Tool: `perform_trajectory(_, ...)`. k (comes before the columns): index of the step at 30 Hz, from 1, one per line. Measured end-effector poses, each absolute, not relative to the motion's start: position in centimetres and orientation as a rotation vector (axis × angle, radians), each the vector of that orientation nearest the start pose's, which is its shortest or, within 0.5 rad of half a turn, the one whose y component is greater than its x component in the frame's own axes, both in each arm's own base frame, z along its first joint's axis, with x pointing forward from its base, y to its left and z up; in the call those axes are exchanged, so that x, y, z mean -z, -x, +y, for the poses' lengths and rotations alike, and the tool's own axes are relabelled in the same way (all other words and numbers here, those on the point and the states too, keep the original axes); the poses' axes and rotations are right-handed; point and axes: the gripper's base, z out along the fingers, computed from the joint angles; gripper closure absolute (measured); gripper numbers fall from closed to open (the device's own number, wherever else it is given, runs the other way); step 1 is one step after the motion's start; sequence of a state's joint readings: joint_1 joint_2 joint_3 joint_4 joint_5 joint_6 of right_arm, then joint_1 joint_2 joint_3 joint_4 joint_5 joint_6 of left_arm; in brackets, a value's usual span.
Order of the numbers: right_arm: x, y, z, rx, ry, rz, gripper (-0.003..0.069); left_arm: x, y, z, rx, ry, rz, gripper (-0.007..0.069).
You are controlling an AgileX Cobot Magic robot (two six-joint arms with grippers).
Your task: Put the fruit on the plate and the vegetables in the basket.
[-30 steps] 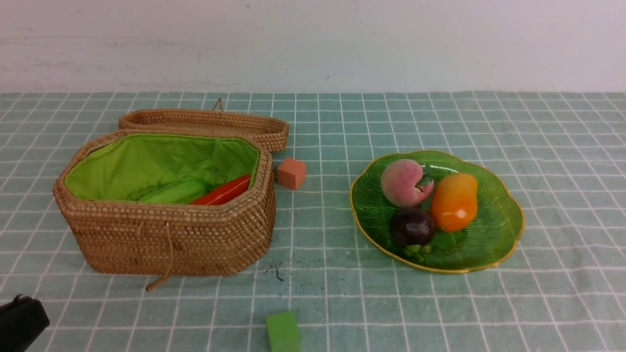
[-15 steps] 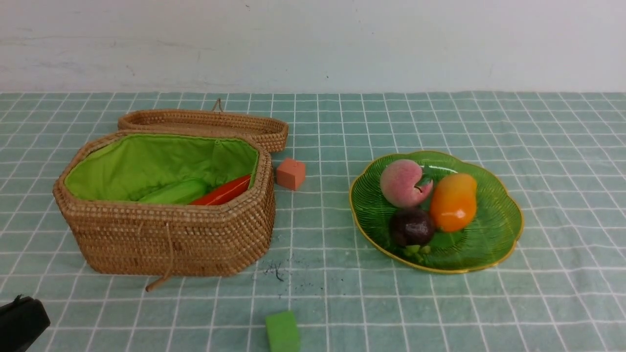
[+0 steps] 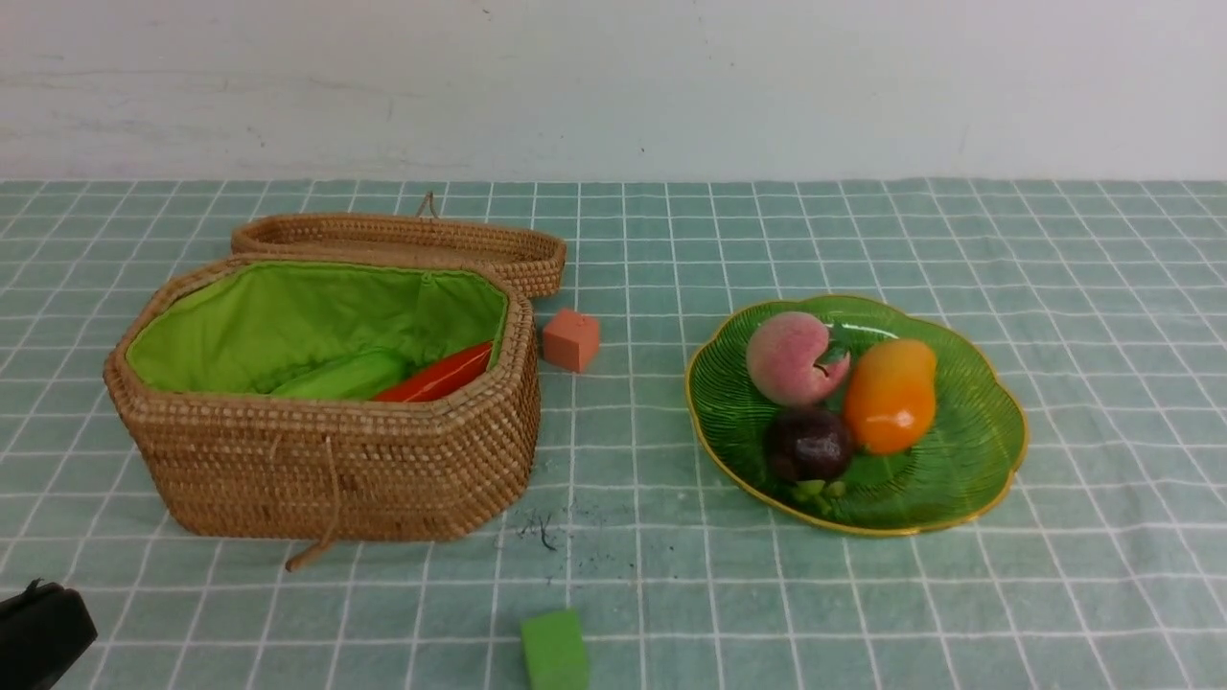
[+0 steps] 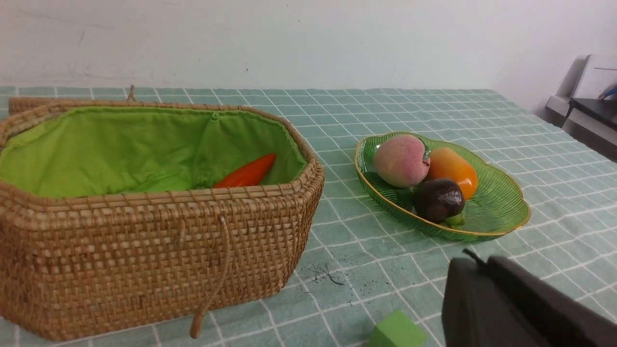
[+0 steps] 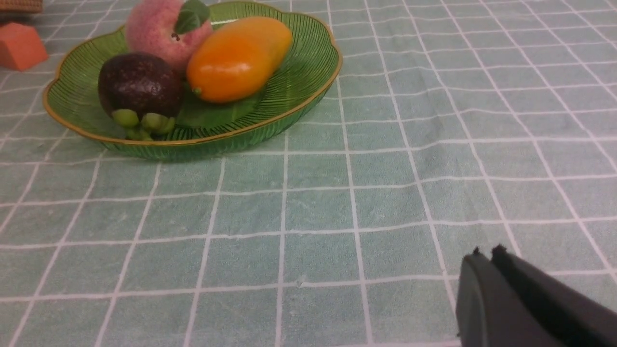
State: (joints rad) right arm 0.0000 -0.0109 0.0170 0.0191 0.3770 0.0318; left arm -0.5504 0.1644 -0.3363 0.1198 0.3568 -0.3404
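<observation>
Plate (image 3: 987, 450): sits on the right half of the table, nearer the front edge than the back, well apart from the basket.
Fruit: the peach (image 3: 788, 358), the mango (image 3: 891, 395) and the mangosteen (image 3: 808, 443) all lie on the plate, bunched and touching one another, the mangosteen toward the plate's front rim.
Basket (image 3: 326, 460): stands open on the left half of the table; its lid (image 3: 403, 240) lies just behind it, toward the back edge.
Vegetables: the red pepper (image 3: 436, 379) and the light-green cucumber (image 3: 340, 376) lie inside the basket side by side against the green lining. The eggplant does not show in any view; the near wall hides the basket floor, so I cannot tell whether it is in there.
Other things: an orange cube (image 3: 571, 338) rests on the table just beside the basket's right end; a green block (image 3: 554, 650) lies at the front edge, near the middle.
Left gripper (image 4: 475, 262): raised at the front left corner of the table, jaws pressed together, holding nothing.
Right gripper (image 5: 484, 258): low over bare cloth near the front edge, in front of the plate, jaws pressed together, empty.
Progress: the fruit half looks done. Two vegetables are in; the third is unconfirmed. Nothing of the task lies loose on the table, so it is likely finished.
</observation>
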Motion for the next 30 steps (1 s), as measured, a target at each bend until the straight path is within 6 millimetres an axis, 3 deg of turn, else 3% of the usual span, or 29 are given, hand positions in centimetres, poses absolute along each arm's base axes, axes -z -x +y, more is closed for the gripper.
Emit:
perform_trajectory(15,-17.4,-5.2,0.1,-0.04,-0.041,1.868,0.0624,-28.3,-4.9,-2.6,0.551,-0.241,1.682,0.0599)
perform_trajectory(19,-17.4,-5.2,0.1,-0.04,-0.041,1.868,0.0624,-27.6,-5.1,-2.3,0.457,-0.237,1.669,0.0604)
perform_trajectory(21,-17.4,-5.2,0.1,-0.04,-0.041,1.868,0.0624,-26.7,-5.1,-1.8,0.378,-0.174,1.64,0.0637)
perform_trajectory(26,-17.4,-5.2,0.1,-0.04,-0.041,1.868,0.0621,-23.2,-5.0,-0.9,0.255,-0.021,1.614,0.0638)
perform_trajectory(29,-17.4,-5.2,0.1,-0.04,-0.041,1.868,0.0617,-19.0,-5.5,-0.6,0.208,0.059,1.723,0.0638)
perform_trajectory(30,-17.4,-5.2,0.1,-0.04,-0.041,1.868,0.0616,-18.7,-5.5,-0.6,0.205,0.063,1.743,0.0638)
